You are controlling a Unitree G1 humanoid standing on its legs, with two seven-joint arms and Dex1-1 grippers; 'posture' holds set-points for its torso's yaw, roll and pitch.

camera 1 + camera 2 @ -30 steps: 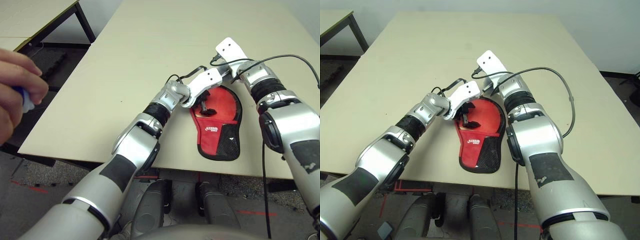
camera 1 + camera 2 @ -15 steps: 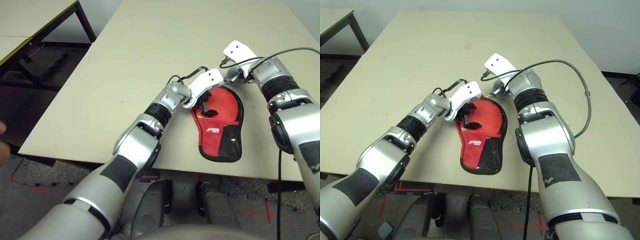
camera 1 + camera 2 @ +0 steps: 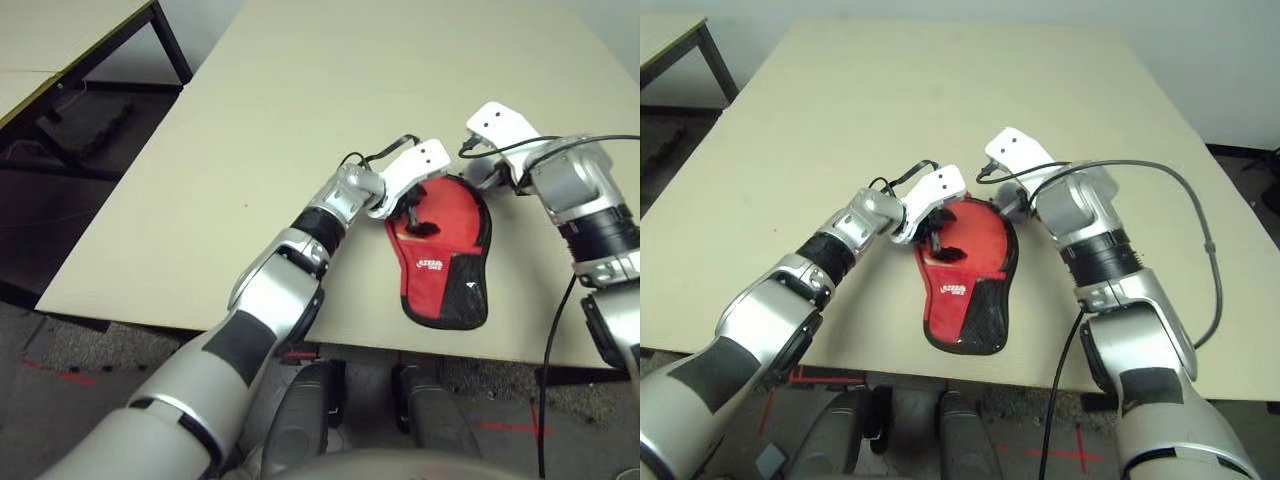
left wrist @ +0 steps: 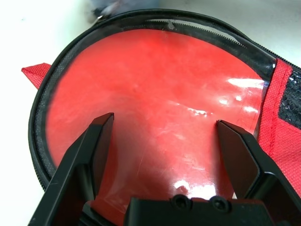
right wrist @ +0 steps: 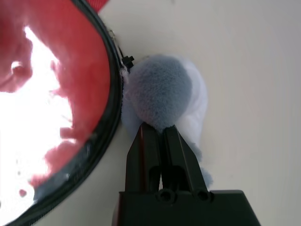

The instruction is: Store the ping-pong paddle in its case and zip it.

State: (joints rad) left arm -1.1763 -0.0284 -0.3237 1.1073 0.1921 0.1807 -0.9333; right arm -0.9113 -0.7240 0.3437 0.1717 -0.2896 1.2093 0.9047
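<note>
The left gripper (image 4: 162,155) is hovering with its black fingers spread wide over the round red rubber-faced ping-pong paddle (image 4: 155,103), grasping nothing. The paddle is lying inside the flat red fabric case with black zipper edging (image 3: 440,270) near the pale table's (image 3: 300,120) front edge. The right gripper (image 5: 160,136) is moving, clenched on a small bluish-white soft lump (image 5: 164,92) just beside the case's rim.

Even, soft overhead light fills the scene. Strong white glare washes the ping-pong paddle (image 5: 47,94) beside the right gripper (image 5: 160,141); the soft lump (image 5: 162,94) in its fingertips looks blurred.
</note>
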